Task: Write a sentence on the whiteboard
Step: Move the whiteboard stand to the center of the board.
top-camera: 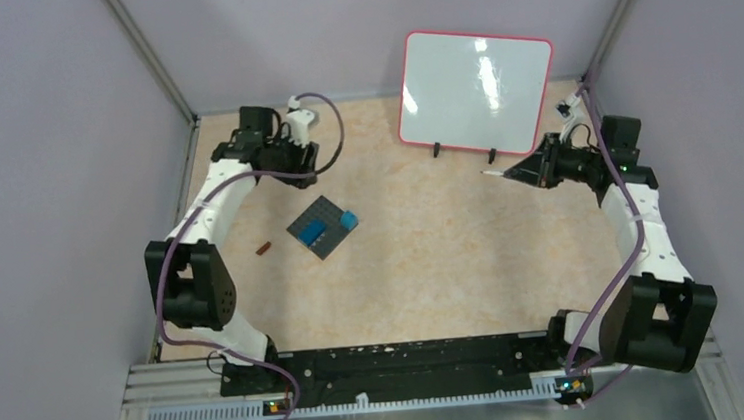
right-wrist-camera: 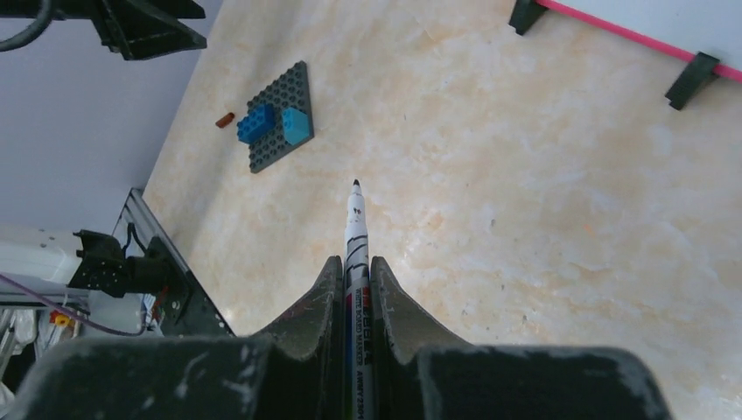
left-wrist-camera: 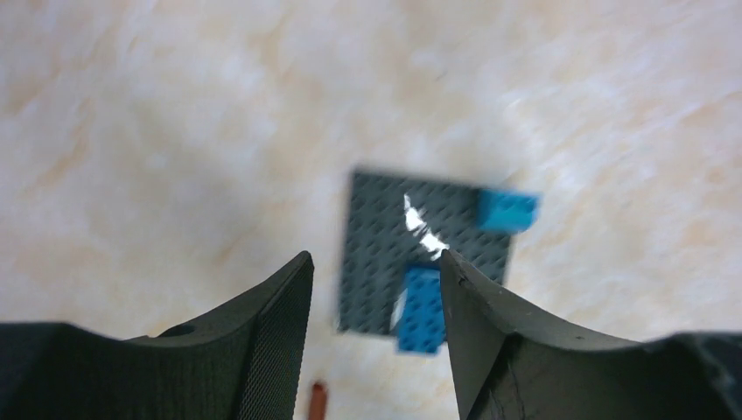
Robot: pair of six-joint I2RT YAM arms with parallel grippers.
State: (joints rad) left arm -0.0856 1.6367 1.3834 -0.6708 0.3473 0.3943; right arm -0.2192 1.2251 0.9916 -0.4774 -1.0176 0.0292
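Note:
The whiteboard (top-camera: 476,89) stands upright at the back right on two black feet, with a pink frame. Its face shows only glare and no writing; the sentence is not in view. Its lower edge and feet show in the right wrist view (right-wrist-camera: 630,35). My right gripper (top-camera: 524,172) is shut on a white marker (right-wrist-camera: 355,227), uncapped with a dark tip, pointing left just in front of the board's right foot. My left gripper (top-camera: 301,165) is open and empty at the back left, above the table.
A dark grey studded plate (top-camera: 321,227) with two blue bricks lies left of centre; it also shows in the left wrist view (left-wrist-camera: 385,254) and in the right wrist view (right-wrist-camera: 278,118). A small red-brown cap (top-camera: 264,248) lies left of it.

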